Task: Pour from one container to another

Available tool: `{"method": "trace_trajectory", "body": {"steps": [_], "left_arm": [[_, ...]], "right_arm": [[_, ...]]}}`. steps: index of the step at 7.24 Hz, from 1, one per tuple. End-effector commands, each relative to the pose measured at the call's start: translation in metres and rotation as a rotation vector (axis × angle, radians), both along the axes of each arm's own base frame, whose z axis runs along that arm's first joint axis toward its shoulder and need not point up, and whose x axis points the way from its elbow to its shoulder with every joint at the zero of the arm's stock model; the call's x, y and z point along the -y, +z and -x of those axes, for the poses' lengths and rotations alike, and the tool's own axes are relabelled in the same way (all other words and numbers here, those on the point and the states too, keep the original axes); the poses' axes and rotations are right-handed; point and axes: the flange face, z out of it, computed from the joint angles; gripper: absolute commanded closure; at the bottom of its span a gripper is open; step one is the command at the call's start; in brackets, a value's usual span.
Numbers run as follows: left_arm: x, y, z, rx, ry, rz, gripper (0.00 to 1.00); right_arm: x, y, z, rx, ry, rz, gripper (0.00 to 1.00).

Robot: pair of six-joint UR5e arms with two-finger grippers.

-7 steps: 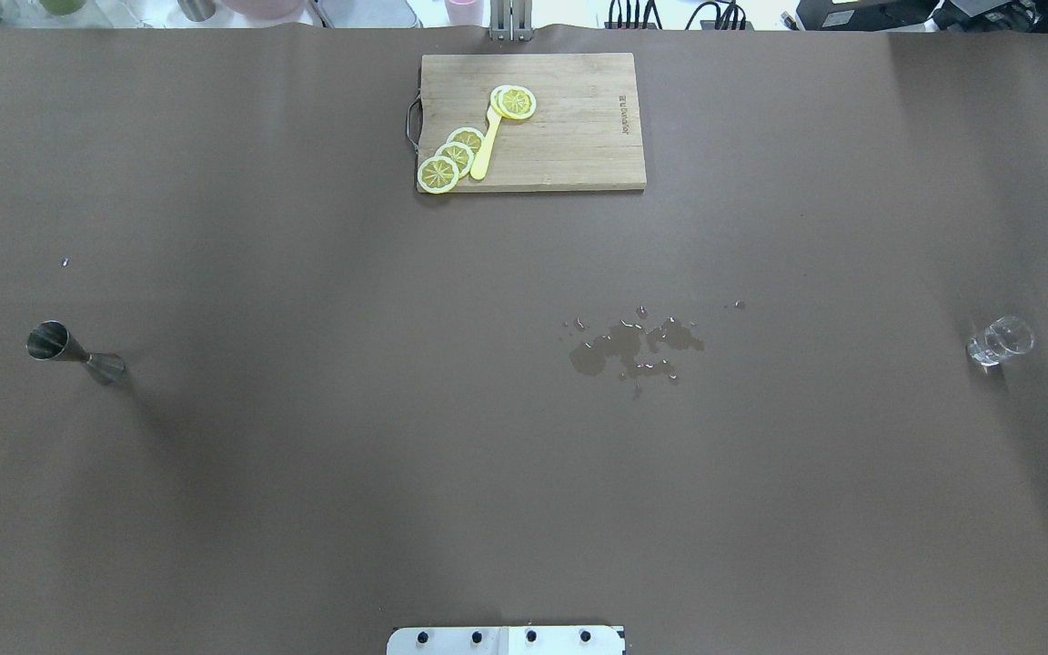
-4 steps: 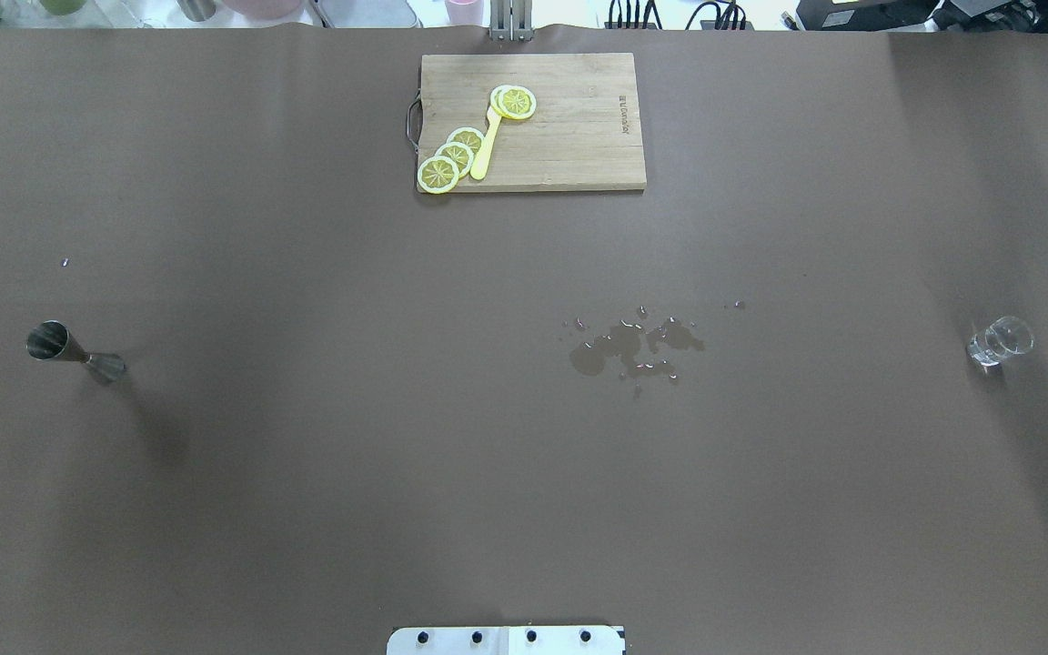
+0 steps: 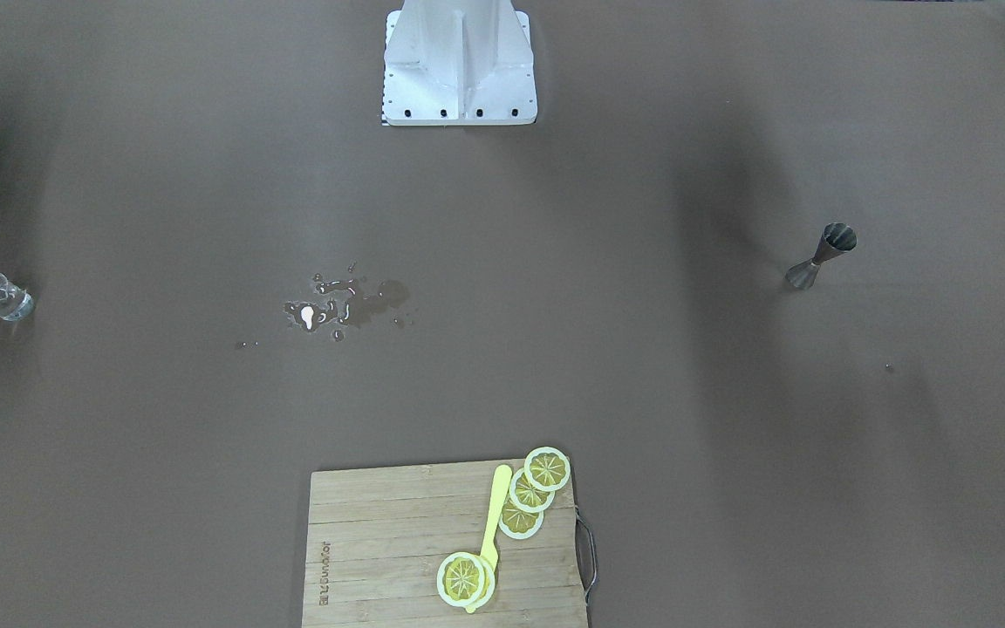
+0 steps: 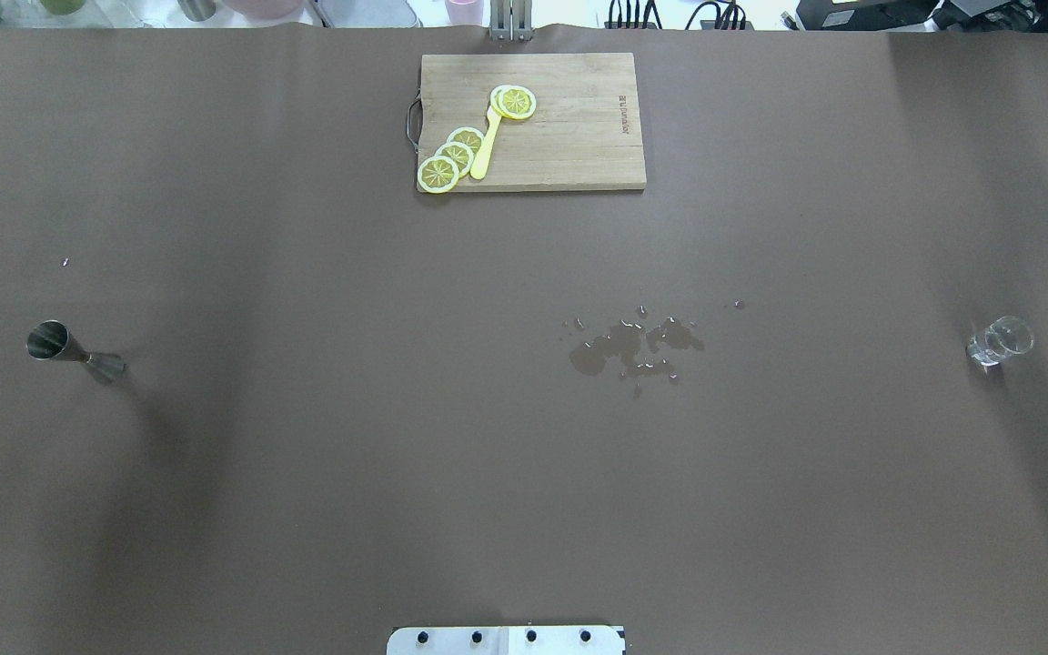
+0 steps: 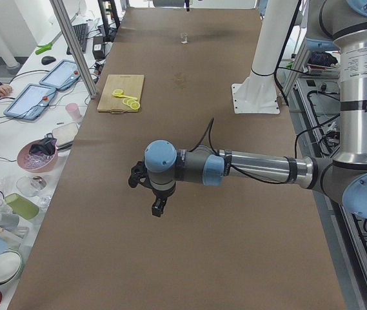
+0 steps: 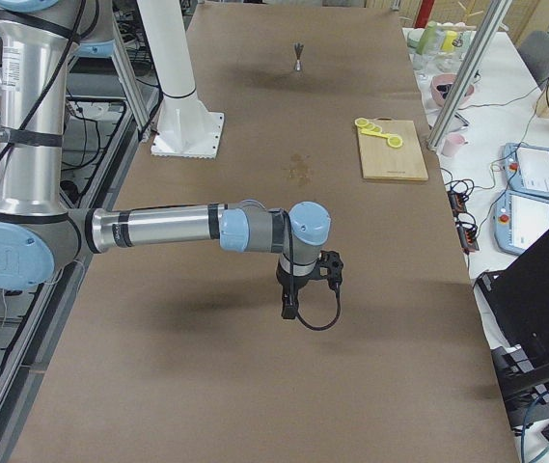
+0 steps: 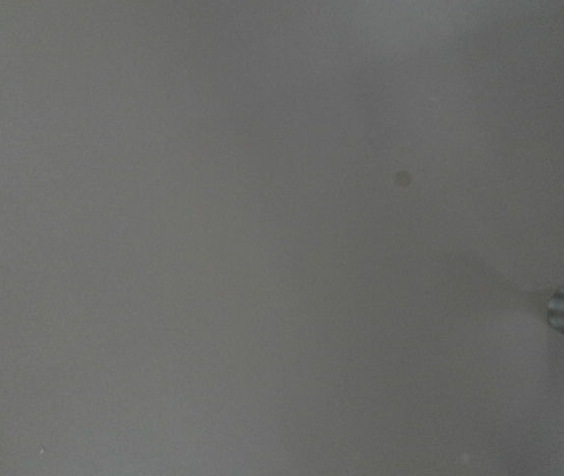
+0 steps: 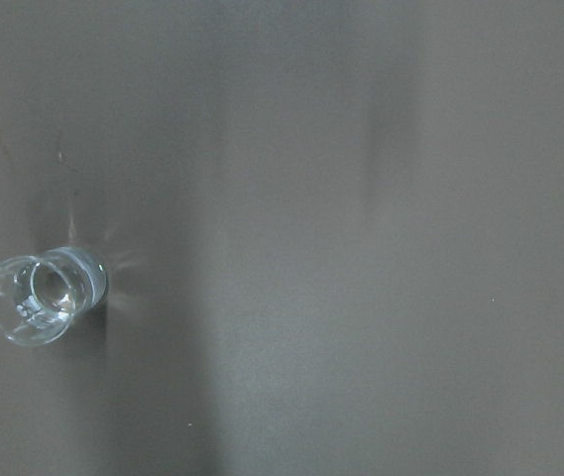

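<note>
Left pincer [image 5: 158, 208], side view only

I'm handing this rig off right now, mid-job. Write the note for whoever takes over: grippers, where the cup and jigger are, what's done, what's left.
Left gripper: above the table, nothing in it. The side view does not show whether it is open or shut.
Right gripper: the same.
Glass cup: upright at the robot's right end of the table, not held. Its contents are unclear.
Jigger: upright at the left end, not held.
Wet patch: mid-table, between them.
Done: no grasp and no pour.
Left: grasp the cup, bring it to the jigger and pour.
</note>
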Motion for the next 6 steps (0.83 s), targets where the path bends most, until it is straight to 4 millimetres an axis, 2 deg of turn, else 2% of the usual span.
{"method": "trace_trajectory", "body": {"steps": [1,2,6], "left_arm": [[-0.0310,0.0248,0.0170,-0.004,-0.043,0.062,0.01],[-0.0342,0.0269,0.0231,-0.005,-0.067,0.083,0.01],[-0.0369,0.0256,0.0242,0.001,-0.099,0.192,0.01]], "right_arm": [[0.0006,-0.0012,0.0001,0.000,0.001,-0.002,0.00],[0.0007,-0.0019,-0.0006,0.000,0.003,-0.002,0.00],[0.0007,-0.0020,0.0002,0.002,0.001,-0.003,0.00]]}}
